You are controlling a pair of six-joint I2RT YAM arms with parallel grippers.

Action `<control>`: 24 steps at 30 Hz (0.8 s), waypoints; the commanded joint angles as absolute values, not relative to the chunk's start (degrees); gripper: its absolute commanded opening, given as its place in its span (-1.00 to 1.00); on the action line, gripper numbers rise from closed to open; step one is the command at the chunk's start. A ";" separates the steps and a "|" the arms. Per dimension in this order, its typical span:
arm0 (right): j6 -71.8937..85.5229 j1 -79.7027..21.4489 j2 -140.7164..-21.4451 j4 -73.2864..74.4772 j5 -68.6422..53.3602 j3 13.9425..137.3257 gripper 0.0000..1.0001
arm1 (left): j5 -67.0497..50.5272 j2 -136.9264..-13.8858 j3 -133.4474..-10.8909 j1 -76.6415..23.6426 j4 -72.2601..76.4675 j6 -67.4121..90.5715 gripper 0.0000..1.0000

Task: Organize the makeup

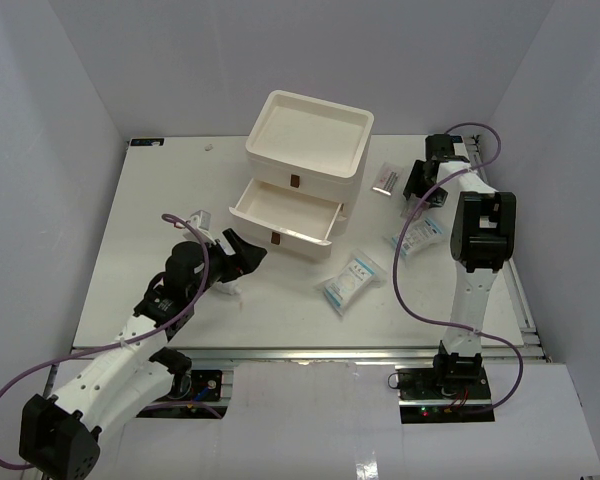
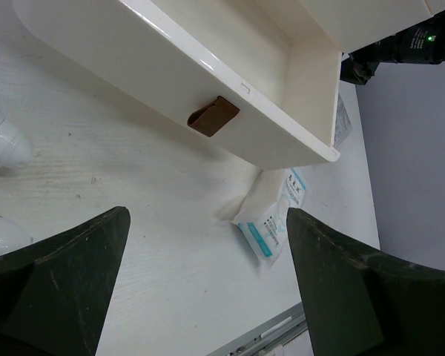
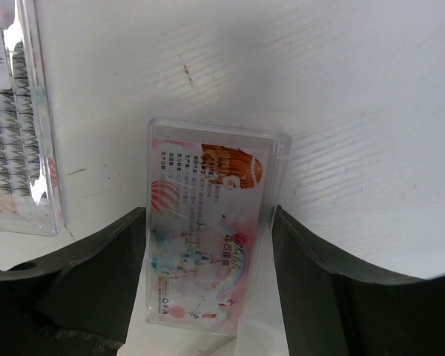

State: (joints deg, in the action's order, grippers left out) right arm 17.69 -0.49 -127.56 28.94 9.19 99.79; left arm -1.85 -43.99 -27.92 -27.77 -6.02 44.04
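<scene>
Right gripper (image 3: pixel 208 216): fingers flank a clear pink-printed case (image 3: pixel 215 178) lying flat on the desk (image 3: pixel 356 89), close against its long sides; whether they pinch it cannot be told. False-eyelash case (image 3: pixel 15 111) just outside one finger. Left gripper (image 2: pixel 208 215): spread wide, empty; blue-and-white packet (image 2: pixel 271 219) just ahead.

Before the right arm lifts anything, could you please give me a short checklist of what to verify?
1. Clear case sits between the right gripper fingers: ok.
2. Firm grip on the clear case: cannot tell; the fingers are at its long edges, but contact is unclear.
3. Lash case is outside the right gripper: ok, it lies off to the left.
4. Open drawer is ready to take items: ok, pulled out and showing bare floor.
5. Left gripper is open with nothing between its fingers: ok.
</scene>
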 commanded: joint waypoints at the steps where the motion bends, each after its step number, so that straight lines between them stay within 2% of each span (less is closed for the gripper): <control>1: 11.93 1.25 -131.18 27.39 2.50 103.03 -0.85 | -1.63 -43.55 -29.58 -27.69 -6.15 44.56 0.96; 7: 5.71 2.98 -129.17 23.22 -14.59 102.26 -0.85 | -1.93 -43.80 -30.31 -27.69 -6.47 44.55 0.96; 13: -1.24 3.23 -125.90 21.53 -17.95 103.23 -0.85 | -1.43 -42.68 -29.94 -27.69 -6.50 44.74 0.96; 20: -13.22 3.25 -115.46 21.09 -27.36 100.11 -0.85 | -1.23 -43.15 -29.97 -27.69 -5.32 43.97 0.96; 24: -20.55 3.12 -103.91 20.56 -36.89 91.91 -0.85 | -0.97 -42.98 -30.06 -27.69 -4.70 42.98 0.96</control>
